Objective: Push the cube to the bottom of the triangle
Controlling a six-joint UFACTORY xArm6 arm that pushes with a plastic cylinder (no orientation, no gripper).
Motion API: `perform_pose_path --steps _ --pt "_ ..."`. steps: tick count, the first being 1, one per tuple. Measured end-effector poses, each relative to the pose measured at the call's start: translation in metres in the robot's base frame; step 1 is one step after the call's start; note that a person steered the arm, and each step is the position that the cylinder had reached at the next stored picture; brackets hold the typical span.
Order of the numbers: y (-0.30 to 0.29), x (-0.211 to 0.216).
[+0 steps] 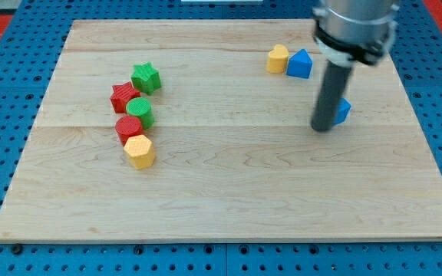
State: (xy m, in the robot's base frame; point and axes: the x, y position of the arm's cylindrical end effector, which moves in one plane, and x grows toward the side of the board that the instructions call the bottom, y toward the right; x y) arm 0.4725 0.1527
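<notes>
Looking down on the pale wooden tabletop (pixel 229 184) from its bottom edge, the single camera view shows my tip (pixel 322 129) moving in the right half of the board, nearer the top right corner than the bottom. I have no fingers to open or close, only the dark rod, and it holds nothing.

Touching the rod on the view's right side is a small blue plastic cube (pixel 344 111), mostly hidden behind it, so its shape is a judgement from the little corner that shows. Above it, close to the top edge, sits the blue triangular block (pixel 300 64), touching a yellow rounded block (pixel 278 58) on its left.

The relation that matters: the cube lies just right of my tip and below the triangle, slightly toward the right edge. It seems to need only a short nudge up and left, and my tip is on the wrong side for that, I judge.

Counting: two blue blocks, two yellow, two green, two red. Toward the left edge stands a cluster of a green star (pixel 146 77), a red star (pixel 124 97), a green cylinder (pixel 139 112), a red cylinder (pixel 129 129) and a yellow hexagonal block (pixel 139 151).
</notes>
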Motion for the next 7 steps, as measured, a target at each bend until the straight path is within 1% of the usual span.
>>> perform_pose_path --steps 1,2,3,4,5,6,7 --pt "0.049 -0.036" --pt "-0.041 -0.071" --pt "-0.026 -0.056" --pt "-0.027 -0.093" --pt "-0.021 -0.050" --pt "-0.080 -0.039" --pt "-0.100 -0.099"
